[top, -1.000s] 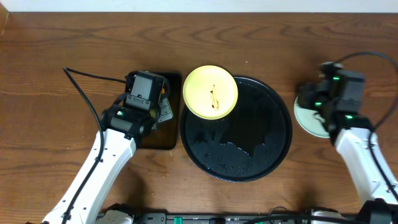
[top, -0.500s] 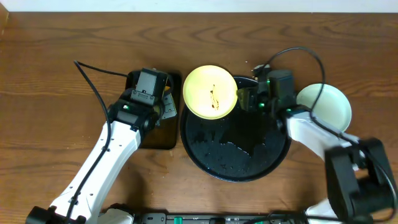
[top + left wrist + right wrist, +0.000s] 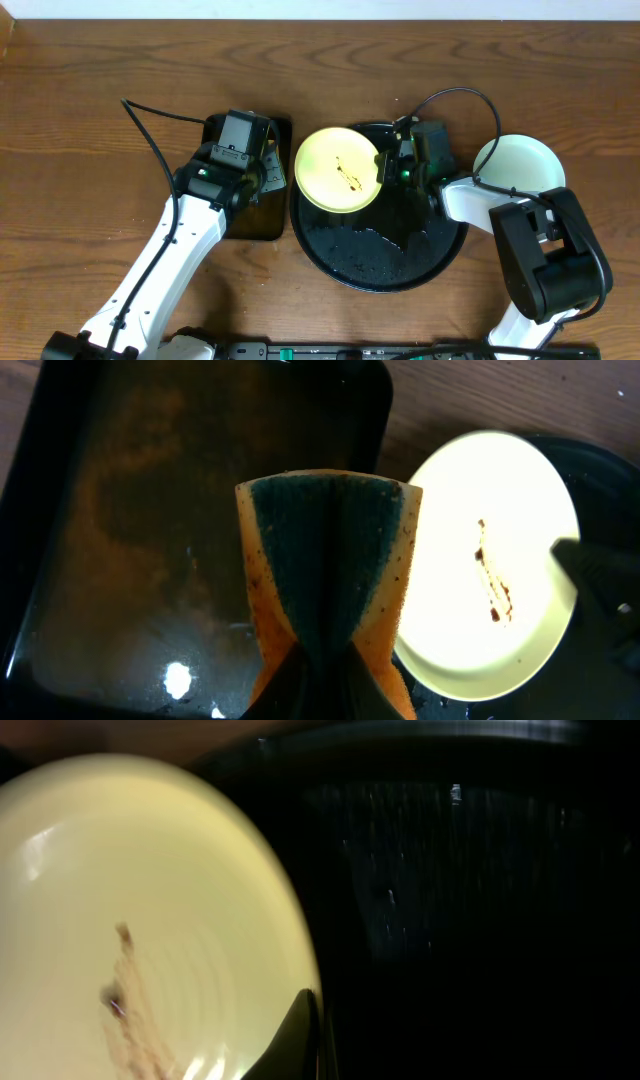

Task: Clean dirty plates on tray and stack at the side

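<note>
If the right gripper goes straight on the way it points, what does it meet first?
The yellow plate: the right gripper points left at its near rim, possibly touching it; depth is unclear.

The right wrist view crops the yellow plate (image 3: 150, 900) at left and below, the right gripper (image 3: 308, 1045) seemingly mostly unseen.

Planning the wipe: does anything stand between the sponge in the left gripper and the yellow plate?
Nothing visible does. The sponge, pinched in the left gripper, hangs over the right part of the dark rectangular tray, and the yellow plate lies just beside that tray. The right gripper sits at the plate's far rim, outside that path.
</note>
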Robot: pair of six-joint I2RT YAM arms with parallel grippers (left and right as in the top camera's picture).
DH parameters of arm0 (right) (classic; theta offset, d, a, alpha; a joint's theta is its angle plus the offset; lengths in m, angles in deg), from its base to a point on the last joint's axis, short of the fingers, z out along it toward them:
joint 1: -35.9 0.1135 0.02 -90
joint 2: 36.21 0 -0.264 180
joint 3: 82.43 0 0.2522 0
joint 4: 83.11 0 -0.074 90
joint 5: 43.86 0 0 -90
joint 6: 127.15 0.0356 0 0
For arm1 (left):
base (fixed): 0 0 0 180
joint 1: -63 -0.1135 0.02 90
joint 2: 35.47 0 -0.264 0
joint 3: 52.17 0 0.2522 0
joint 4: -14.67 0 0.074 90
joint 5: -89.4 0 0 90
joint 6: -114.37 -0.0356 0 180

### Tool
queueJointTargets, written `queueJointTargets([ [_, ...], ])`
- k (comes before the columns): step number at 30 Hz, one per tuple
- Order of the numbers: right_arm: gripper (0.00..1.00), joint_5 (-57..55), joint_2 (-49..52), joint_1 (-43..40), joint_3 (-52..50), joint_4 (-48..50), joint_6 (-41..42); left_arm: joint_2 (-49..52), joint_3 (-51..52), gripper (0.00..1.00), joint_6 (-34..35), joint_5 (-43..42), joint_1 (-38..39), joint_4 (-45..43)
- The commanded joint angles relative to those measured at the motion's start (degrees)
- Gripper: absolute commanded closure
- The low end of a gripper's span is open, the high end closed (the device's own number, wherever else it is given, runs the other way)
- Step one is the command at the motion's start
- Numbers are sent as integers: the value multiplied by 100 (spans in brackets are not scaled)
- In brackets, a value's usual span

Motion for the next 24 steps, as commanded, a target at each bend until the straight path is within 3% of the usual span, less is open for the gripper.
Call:
queueJointTargets([
  [1,99,-188,-90,76,20,-601,35,7,-15,92,-129,-271,-9,-9],
  [4,99,-597,-476,50,20,-1510,-155,9,-15,92,-129,-483,118,-57],
  [13,99,-1110,-1226,57,20,-3040,-221,444,-15,93,55,-509,1069,-417],
  [24,99,-1086,-1211,162,-13,-3742,-219,1812,-15,92,361,-1099,2319,-1735],
])
